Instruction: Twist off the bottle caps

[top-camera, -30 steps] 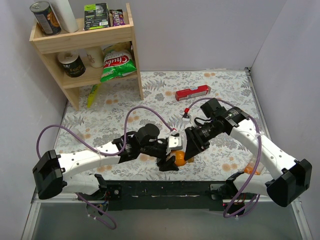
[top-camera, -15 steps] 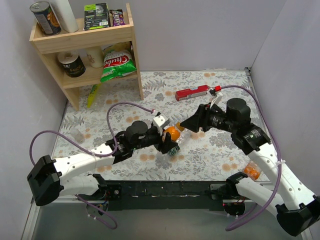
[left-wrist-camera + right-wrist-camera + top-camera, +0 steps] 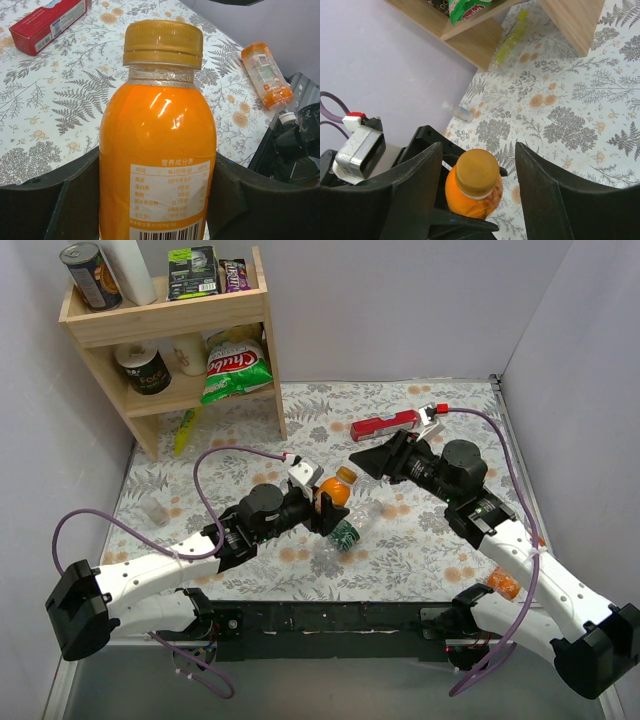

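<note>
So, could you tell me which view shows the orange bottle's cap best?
The left wrist view: the orange cap is large and side-on. The right wrist view shows only its top; the top view, a tiny dot.

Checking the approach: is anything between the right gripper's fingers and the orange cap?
Nothing. The right wrist view shows the orange cap framed by the right gripper's open fingers, with clear gaps on both sides.
</note>
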`<state>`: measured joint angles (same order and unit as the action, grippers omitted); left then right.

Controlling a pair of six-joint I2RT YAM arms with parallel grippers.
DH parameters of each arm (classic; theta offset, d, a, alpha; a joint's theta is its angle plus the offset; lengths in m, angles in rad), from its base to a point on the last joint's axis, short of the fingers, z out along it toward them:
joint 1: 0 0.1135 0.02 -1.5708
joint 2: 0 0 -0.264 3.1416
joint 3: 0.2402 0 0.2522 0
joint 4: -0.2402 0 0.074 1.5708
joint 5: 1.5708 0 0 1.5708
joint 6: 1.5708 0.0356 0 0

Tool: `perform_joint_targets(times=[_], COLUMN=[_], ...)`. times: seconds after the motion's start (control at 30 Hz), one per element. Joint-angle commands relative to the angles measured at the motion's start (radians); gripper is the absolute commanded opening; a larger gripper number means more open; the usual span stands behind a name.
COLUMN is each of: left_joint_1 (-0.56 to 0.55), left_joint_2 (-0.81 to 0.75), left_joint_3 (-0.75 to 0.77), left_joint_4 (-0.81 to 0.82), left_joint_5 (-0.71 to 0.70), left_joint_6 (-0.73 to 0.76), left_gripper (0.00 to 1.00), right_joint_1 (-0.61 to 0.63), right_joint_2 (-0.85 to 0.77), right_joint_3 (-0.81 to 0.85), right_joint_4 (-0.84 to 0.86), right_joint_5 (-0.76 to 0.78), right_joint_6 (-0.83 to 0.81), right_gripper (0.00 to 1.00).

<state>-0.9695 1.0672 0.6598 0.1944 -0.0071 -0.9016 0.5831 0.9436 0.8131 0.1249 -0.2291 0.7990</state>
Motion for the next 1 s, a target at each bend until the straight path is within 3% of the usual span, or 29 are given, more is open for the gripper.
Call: perform_joint_targets(times=[0.0,0.13,0.4,0.57,0.67,0.7,0.77,0.97], left_joint_1=[0.006,0.008,0.009,0.008,0.009,0.009,0.011,0.076], left_joint_2=[0.007,0.008,0.01,0.01,0.002,0.0,-0.004,-0.035], left_joint_3=[0.009,0.004,0.006,0.008,0.004,0.004,0.008,-0.011], left_joint_4=[0.013,0.016,0.014,0.014,0.014,0.014,0.014,0.08], left_joint_5=[-0.044,-0.039,-0.039,-0.037,-0.039,-0.039,-0.031,0.156], left_joint_6=[-0.005,-0.003,-0.003,-0.005,-0.005,-0.005,-0.006,-0.039], left_gripper=[0.23,0.24,0.24,0.24,0.24,0.24,0.24,0.24], right_joint_1=[0.015,0.034,0.086,0.104,0.113,0.113,0.115,0.112], right_joint_2=[0.014,0.059,0.107,0.11,0.103,0.1,0.096,0.066], right_joint_3=[0.006,0.044,0.07,0.064,0.051,0.049,0.043,0.014], right_joint_4=[0.091,0.004,0.016,0.015,0.015,0.013,0.012,0.073], right_joint_5=[0.017,0.019,0.011,0.016,0.03,0.03,0.031,0.011], right_joint_6=[0.042,0.017,0.014,0.022,0.022,0.022,0.02,-0.041], right_gripper=[0.66,0.66,0.66,0.51,0.32,0.18,0.03,0.01])
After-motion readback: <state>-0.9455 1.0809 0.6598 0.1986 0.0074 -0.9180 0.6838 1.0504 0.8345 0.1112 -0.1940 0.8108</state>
